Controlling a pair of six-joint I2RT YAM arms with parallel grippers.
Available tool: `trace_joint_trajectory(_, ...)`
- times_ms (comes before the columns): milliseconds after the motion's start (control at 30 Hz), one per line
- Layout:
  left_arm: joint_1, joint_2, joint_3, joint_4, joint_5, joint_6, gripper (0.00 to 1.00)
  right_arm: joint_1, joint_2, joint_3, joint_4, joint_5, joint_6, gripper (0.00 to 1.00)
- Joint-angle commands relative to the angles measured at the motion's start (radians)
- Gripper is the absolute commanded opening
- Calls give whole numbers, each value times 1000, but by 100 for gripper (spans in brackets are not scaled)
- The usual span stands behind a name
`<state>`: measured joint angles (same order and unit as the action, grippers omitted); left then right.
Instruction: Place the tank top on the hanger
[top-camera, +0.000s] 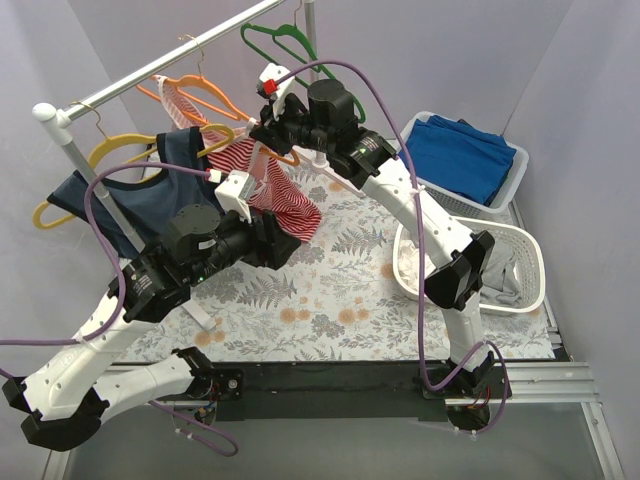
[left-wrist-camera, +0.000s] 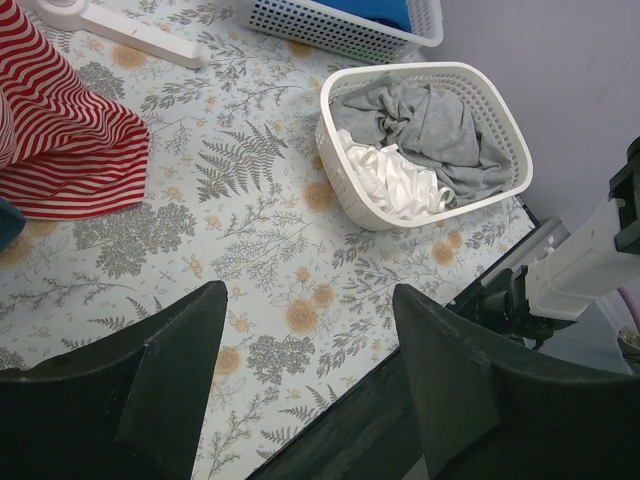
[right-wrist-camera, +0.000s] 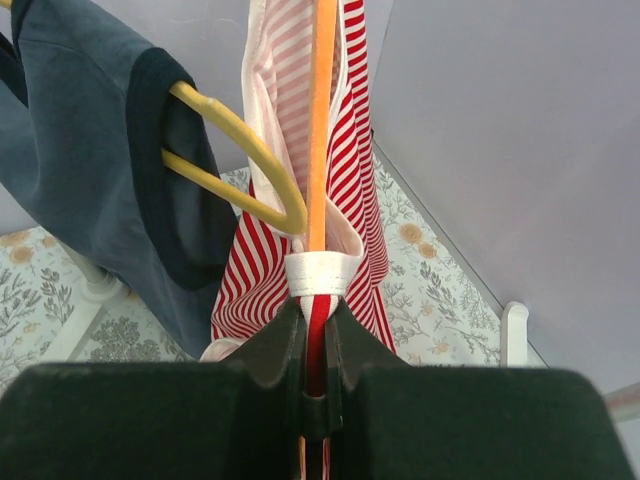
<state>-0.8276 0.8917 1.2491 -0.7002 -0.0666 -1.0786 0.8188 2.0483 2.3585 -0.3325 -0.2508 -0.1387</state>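
Observation:
The red-and-white striped tank top (top-camera: 283, 188) hangs from the orange hanger (top-camera: 205, 97) on the rail, its hem reaching the floral mat. In the right wrist view its white-edged strap (right-wrist-camera: 322, 273) wraps the orange hanger's arm (right-wrist-camera: 322, 120). My right gripper (right-wrist-camera: 318, 322) is shut on the strap's red fabric just below that white edge; it also shows in the top view (top-camera: 264, 136). My left gripper (left-wrist-camera: 308, 300) is open and empty over the mat, in front of the tank top's hem (left-wrist-camera: 70, 140), and shows in the top view (top-camera: 288, 238).
A dark navy tank top (top-camera: 120, 190) hangs on a yellow hanger (top-camera: 110, 150) beside it, close in the right wrist view (right-wrist-camera: 90, 150). A green hanger (top-camera: 285, 45) hangs farther along the rail (top-camera: 160, 68). A white basket (left-wrist-camera: 345, 150) holds grey and white clothes. A tray (top-camera: 515, 180) holds blue cloth.

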Motion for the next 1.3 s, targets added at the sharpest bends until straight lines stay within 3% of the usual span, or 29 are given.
trace_joint_trajectory(0, 2, -23, -10, -15, 11, -1, 67, 9, -14, 29, 122, 16, -15, 1)
trace_joint_trajectory(333, 2, -30, -16, -12, 16, -7, 67, 11, -69, -44, 122, 35, -41, 1)
trace_joint_trajectory(467, 2, -30, -17, -9, 19, -9, 67, 13, -91, -74, 118, 35, -45, 7)
trace_joint_trajectory(667, 2, -28, -22, -7, 22, -11, 67, 11, -122, -88, 115, 21, -45, 25)
trace_joint_trajectory(767, 2, -27, -23, -4, 16, -7, 67, 11, -140, -84, 116, 19, -44, 41)
trace_joint_trajectory(967, 2, -14, -40, 8, 14, -4, 67, 11, -189, -105, 119, 27, -39, 58)
trace_joint_trajectory(1267, 2, 36, -60, 28, 24, -1, 68, 11, -327, -255, 113, 103, -30, 71)
